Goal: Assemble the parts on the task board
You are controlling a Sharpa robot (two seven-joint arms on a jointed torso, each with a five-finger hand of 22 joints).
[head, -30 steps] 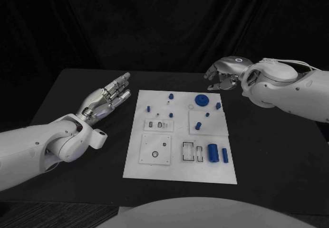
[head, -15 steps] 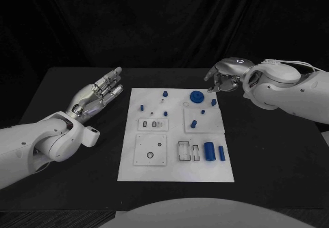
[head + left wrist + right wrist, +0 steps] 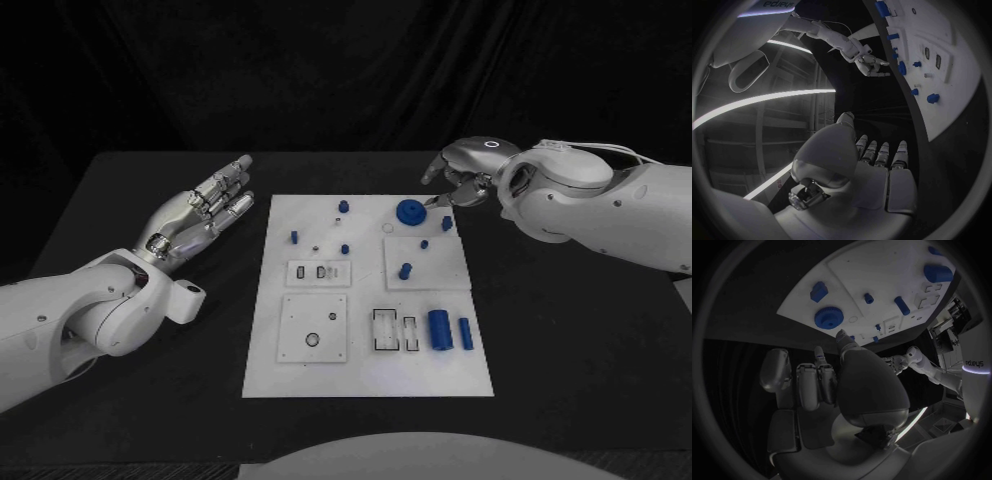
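White rectangular task board (image 3: 372,375) at the centre of the frame, carrying small blue plastic parts: a round toothed gear (image 3: 413,211) near its upper right corner and two lying cylinders (image 3: 440,330) at lower right. Right hand (image 3: 459,170), upper right, hangs just beside the gear, fingers curled, holding nothing. Left hand (image 3: 202,208), left of the board, lies flat with fingers apart and empty, over the black table (image 3: 577,340).

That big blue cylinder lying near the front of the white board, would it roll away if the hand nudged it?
Probably. The big blue cylinder lies on its side on the task board, so a sideways nudge would likely roll it. It looks rigid and smooth, perhaps slippery.
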